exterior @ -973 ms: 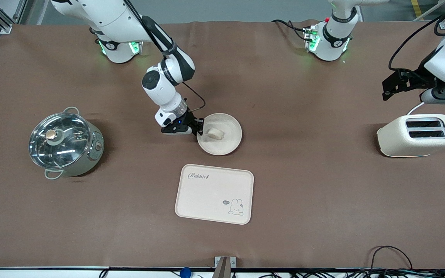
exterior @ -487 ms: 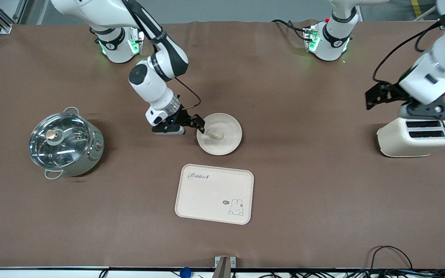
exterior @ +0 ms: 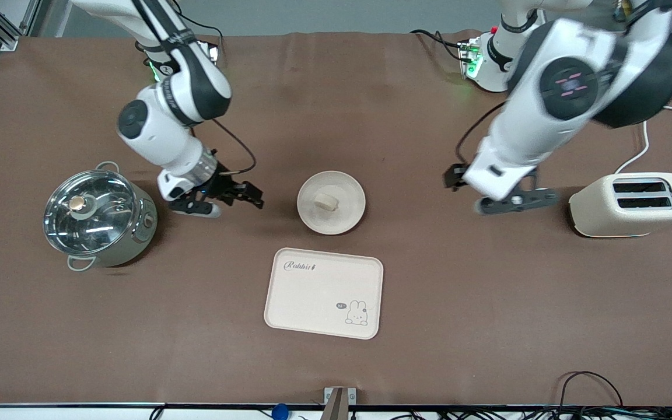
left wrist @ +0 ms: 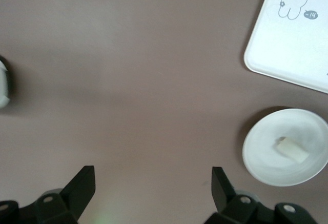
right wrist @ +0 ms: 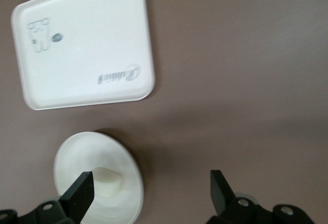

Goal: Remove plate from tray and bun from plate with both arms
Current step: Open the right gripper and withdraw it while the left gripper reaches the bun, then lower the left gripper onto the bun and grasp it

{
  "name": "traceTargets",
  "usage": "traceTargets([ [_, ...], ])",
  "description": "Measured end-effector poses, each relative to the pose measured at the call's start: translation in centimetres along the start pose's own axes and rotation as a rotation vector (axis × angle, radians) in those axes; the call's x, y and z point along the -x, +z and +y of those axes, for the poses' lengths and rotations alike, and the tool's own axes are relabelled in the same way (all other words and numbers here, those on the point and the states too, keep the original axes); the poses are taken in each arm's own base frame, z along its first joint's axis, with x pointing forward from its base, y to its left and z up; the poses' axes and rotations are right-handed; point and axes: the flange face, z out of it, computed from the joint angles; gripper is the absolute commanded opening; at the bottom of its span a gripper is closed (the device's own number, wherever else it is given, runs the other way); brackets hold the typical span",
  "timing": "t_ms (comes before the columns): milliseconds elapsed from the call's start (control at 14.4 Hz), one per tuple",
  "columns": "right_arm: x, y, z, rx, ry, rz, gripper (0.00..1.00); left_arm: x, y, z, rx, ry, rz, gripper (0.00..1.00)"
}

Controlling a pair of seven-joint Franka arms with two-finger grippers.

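One bun [exterior: 325, 202] is seen lying in the middle of the plate [exterior: 345, 219], which rests flat on the brown table [exterior: 487, 303]. The plate is set farther from the front camera than the cream tray [exterior: 312, 303] with the rabbit drawing, the two being near each other but apart. Nothing is carried on the tray.

The right gripper [exterior: 237, 197] is held well up over bare table between the plate and the pot [exterior: 98, 217], clear of the plate's rim. Its fingers are spread apart and nothing is held between them, as is confirmed in the right wrist view, where the plate [right wrist: 72, 162] and bun [right wrist: 108, 183] are shown past one fingertip and the tray [right wrist: 87, 44] is shown apart from them.

The left gripper [exterior: 451, 176] is held over bare table between the plate and the toaster [exterior: 630, 204]. In the left wrist view its fingers [left wrist: 82, 185] are seen wide apart and empty, with the plate [left wrist: 266, 157], the bun [left wrist: 293, 149] and a corner of the tray [left wrist: 292, 49] to one side.

The pot, covered by a glass lid, is placed toward the right arm's end of the table. The toaster, with two slots, is placed toward the left arm's end.
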Motion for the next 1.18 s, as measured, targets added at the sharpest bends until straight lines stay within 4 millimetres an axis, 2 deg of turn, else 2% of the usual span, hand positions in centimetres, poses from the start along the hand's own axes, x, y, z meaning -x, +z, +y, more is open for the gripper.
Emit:
traceTargets([
  [139, -2.5, -3.8, 2.4, 0.086, -0.025, -0.037, 1.00, 0.7, 3.5, 4.2, 0.008, -0.072, -0.004, 1.00],
  [278, -4.3, -8.6, 4.2, 0.135, -0.051, -0.083, 1.00, 1.8, 7.3, 8.3, 0.024, -0.124, -0.006, 1.00],
  [556, -5.5, -17.2, 7.4, 0.211, -0.119, -0.083, 1.00, 4.6, 13.9, 15.8, 0.110, -0.247, 0.015, 1.00],
  [765, -5.7, -22.0, 10.3, 0.272, -0.164, -0.052, 1.00, 6.7, 18.1, 19.3, 0.140, -0.373, 0.001, 1.00],
  [973, -5.4, -27.6, 13.3, 0.283, -0.163, -0.055, 1.00, 8.4, 21.7, 21.8, 0.161, -0.504, -0.019, 1.00],
  [1043, -5.1, -29.6, 13.9, 0.283, -0.155, -0.059, 1.00, 8.8, 22.8, 22.3, 0.167, -0.538, -0.025, 1.00],
  [1182, -4.2, -32.7, 13.7, 0.286, -0.151, -0.057, 1.00, 9.9, 24.8, 23.4, 0.169, -0.583, -0.036, 0.99],
])
